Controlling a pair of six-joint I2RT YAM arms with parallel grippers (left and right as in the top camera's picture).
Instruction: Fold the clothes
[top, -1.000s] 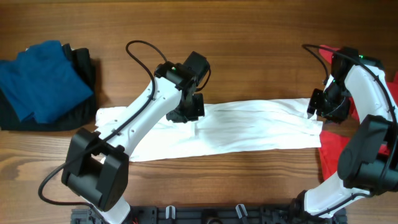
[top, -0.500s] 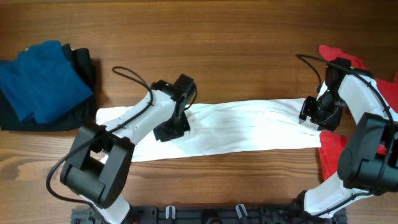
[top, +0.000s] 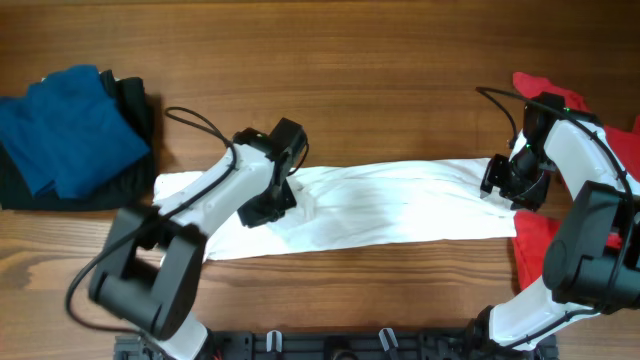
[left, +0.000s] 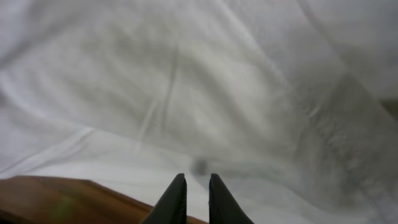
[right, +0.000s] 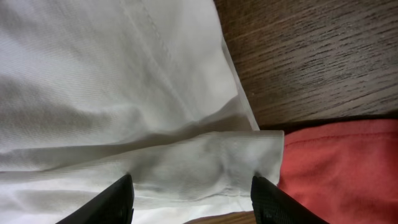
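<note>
The clothes in play are a white T-shirt (top: 400, 205), lying as a long folded strip across the middle of the table. My left gripper (top: 268, 208) rests low on its left part. In the left wrist view its jaws (left: 197, 180) are shut to a thin slit over the white cloth (left: 217, 93), with nothing visibly pinched. My right gripper (top: 503, 185) is at the shirt's right end. Seen from the right wrist, it (right: 191, 186) stands open, with one finger on each side of a folded white corner (right: 211, 162).
A red garment (top: 545, 245) lies at the right edge, touching the shirt's corner (right: 336, 162). A blue garment (top: 70, 130) sits on a black one (top: 135, 110) at the far left. Bare wooden table (top: 380, 80) stretches behind the shirt.
My left gripper slid left and toward the front across the shirt. The right gripper shifted slightly left and its jaws widened.
</note>
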